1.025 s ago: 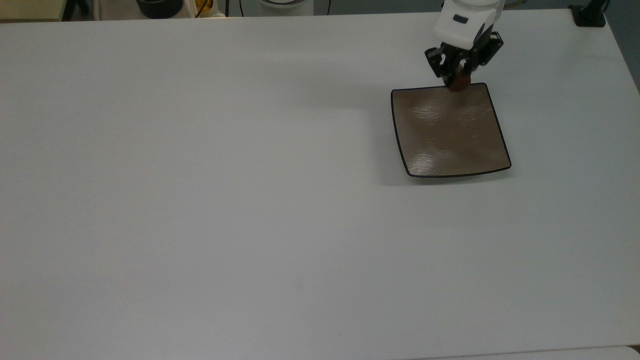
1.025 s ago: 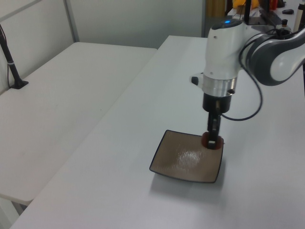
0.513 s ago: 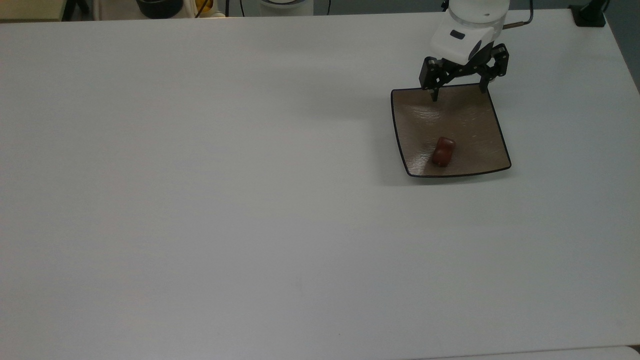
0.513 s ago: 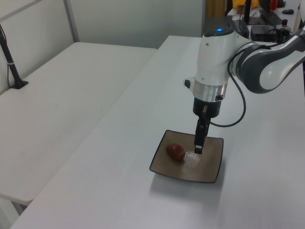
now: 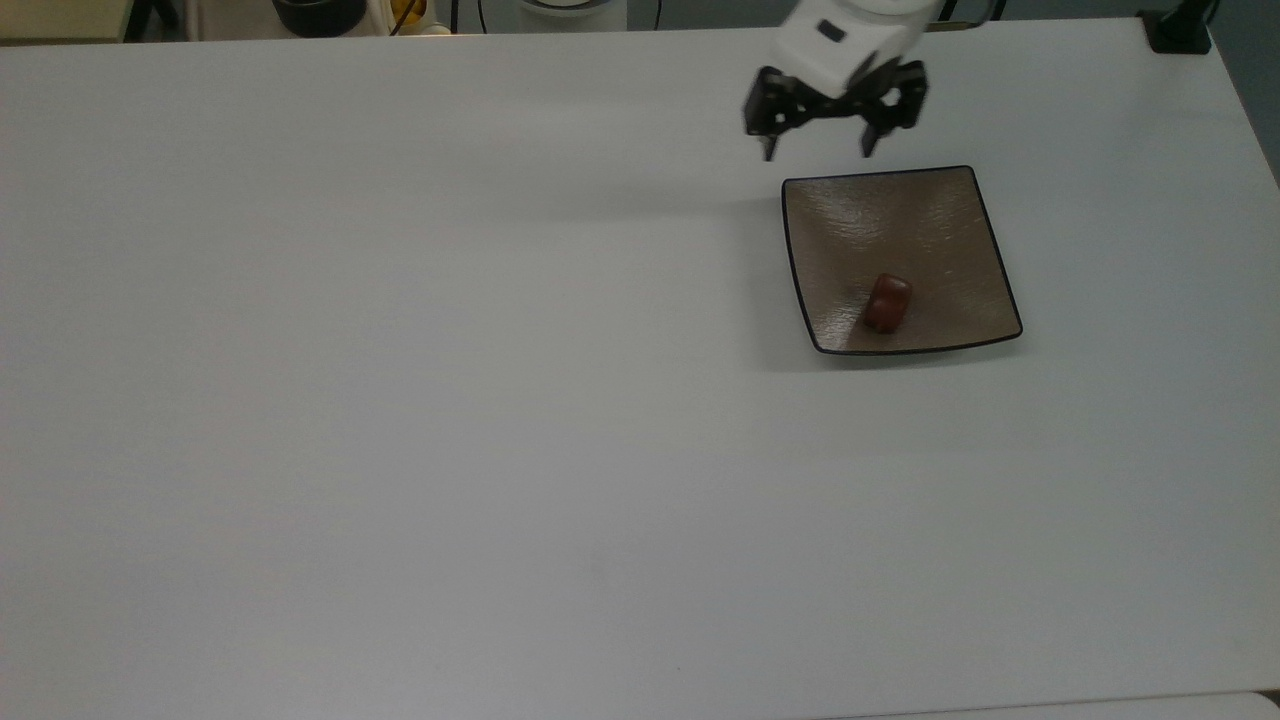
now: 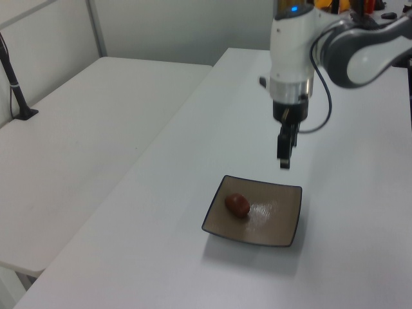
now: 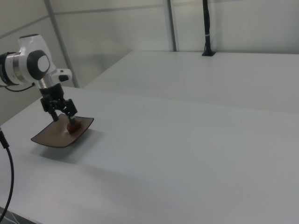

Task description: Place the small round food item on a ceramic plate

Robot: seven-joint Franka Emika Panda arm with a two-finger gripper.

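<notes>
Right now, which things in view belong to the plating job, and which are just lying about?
Part of the job:
- small round food item, lying on the plate
- ceramic plate
- gripper, open, raised clear of the plate

Just lying about:
- black post with cable on the far table
- dark round container beyond the table's far edge

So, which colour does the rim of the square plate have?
The plate has a thin dark, nearly black rim around a glossy brown-taupe surface; the top view shows it best.
</notes>
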